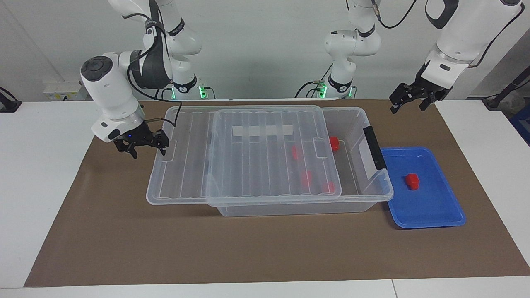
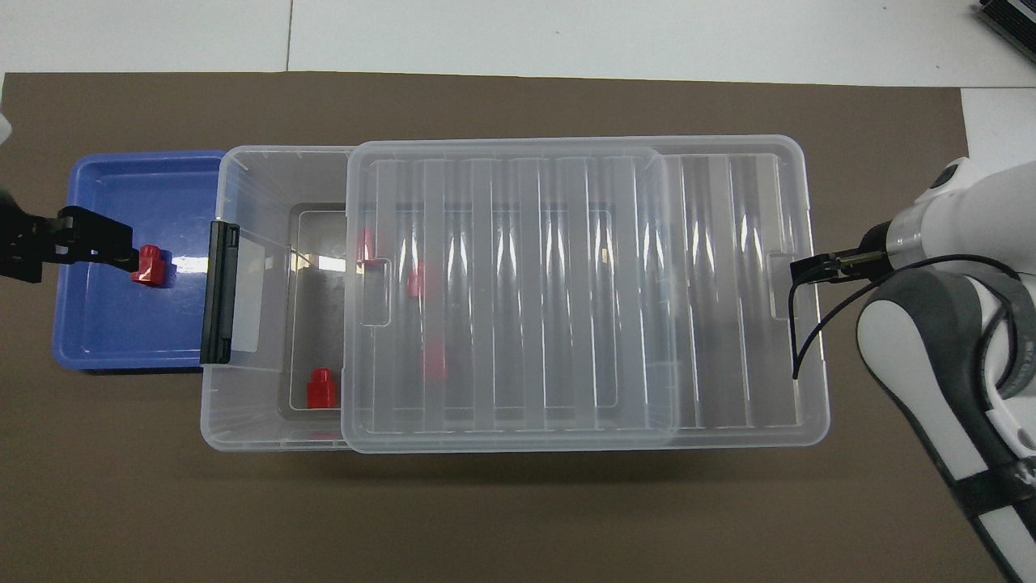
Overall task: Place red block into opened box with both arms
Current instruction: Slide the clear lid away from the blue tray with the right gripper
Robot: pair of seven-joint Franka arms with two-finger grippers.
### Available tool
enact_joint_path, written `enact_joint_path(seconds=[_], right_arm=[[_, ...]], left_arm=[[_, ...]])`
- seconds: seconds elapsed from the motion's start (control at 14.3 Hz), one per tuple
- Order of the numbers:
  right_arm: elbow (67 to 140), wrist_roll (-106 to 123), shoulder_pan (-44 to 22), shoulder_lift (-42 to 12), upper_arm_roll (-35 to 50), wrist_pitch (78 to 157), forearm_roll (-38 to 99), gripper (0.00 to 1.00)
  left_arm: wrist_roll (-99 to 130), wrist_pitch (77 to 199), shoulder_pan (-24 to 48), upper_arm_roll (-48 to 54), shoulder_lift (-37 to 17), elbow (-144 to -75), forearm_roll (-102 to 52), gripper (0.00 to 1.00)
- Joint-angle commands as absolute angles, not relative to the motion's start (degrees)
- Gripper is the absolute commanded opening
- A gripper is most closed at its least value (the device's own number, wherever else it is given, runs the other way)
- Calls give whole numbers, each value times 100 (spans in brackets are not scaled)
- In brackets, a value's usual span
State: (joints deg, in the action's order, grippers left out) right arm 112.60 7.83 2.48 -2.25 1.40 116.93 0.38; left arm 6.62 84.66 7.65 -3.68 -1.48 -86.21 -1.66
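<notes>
From my remote station, the right gripper (image 1: 141, 145) sits at the lid's (image 1: 248, 165) end handle, its fingers spread wide; whether they touch the plastic I cannot tell. The lid lies partly slid off the box (image 1: 372, 194), overhanging its edge toward the right arm's end of the table and leaving the latch end uncovered. Four red blocks lie inside the box, one (image 2: 321, 389) in plain sight at a corner of the exposed floor. The red block (image 1: 412, 181) to be placed rests near the middle of the blue tray (image 1: 439, 215), which touches the box's latch end. The left gripper (image 1: 409, 99) hangs with fingers apart above the brown mat (image 1: 124, 248), holding nothing.
</notes>
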Motion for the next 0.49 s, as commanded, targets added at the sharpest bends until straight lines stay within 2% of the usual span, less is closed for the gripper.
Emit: enact_joint_path(seconds=[0.0, 0.42], right_arm=[[11382, 1256, 483, -141, 176, 11821, -122, 98], [11338, 1775, 835, -167, 176, 11848, -176, 98]], left_arm=[[686, 8482, 721, -325, -35, -8710, -149, 100], [642, 8665, 668, -351, -26, -8841, -132, 100]])
